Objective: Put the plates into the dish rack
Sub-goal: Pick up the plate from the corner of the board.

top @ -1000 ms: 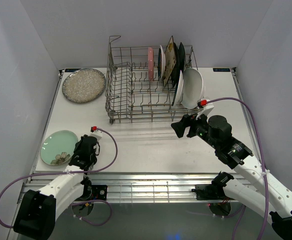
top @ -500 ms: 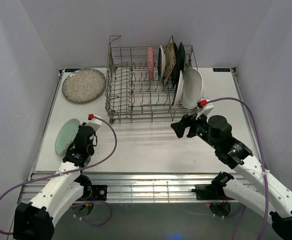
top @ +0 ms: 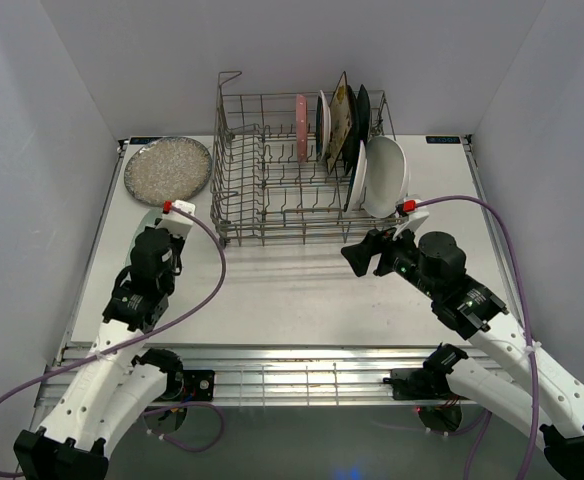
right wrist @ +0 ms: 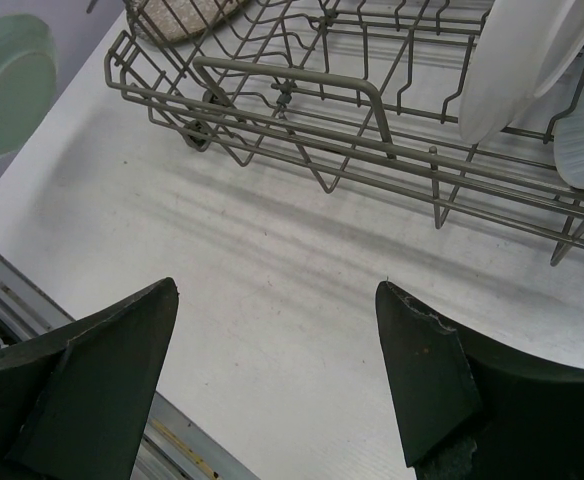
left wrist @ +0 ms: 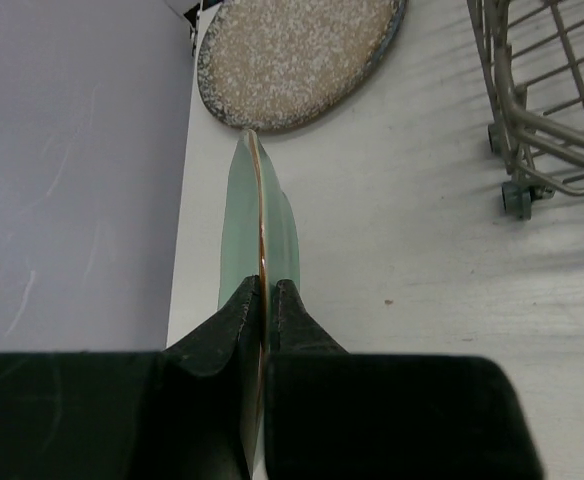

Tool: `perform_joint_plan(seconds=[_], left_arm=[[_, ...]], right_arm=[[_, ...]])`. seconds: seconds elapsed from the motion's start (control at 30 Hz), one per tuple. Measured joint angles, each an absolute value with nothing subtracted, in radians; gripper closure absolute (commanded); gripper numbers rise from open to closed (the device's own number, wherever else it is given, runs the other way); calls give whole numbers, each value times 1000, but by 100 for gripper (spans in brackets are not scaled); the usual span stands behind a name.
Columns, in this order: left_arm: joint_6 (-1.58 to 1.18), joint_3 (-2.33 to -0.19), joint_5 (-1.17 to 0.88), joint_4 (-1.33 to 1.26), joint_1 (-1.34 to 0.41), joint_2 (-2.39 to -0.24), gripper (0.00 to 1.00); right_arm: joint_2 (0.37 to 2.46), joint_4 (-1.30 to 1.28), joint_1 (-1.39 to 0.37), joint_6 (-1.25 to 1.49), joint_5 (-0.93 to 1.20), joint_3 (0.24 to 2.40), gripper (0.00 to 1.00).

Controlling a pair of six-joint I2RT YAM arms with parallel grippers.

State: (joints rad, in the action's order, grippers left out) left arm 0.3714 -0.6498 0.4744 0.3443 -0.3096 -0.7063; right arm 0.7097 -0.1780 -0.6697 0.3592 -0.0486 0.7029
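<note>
Plate up on edge: the pale green plate (left wrist: 262,215) is clamped by its rim in the left pincer (left wrist: 265,295), jaws squeezed tight on it. Its thin edge runs straight away from the wrist toward the speckled silver plate (left wrist: 302,50), which lies flat on the table (left wrist: 402,230). Ahead and to the right sits the dish rack (left wrist: 532,110), left tines bare, racked plates (top: 357,150) upright at its right end. The left arm looks nearer those free slots. The right pincer (right wrist: 277,295) hangs wide apart, empty, before the rack's front.
</note>
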Motion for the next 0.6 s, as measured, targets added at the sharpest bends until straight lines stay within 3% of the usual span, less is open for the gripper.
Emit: perform_joint_plan(seconds=[0.6], left_arm=[[333,-971,397,427,-310,-704,100]], right_arm=[[719,-164,-670,360,-29,690,14]])
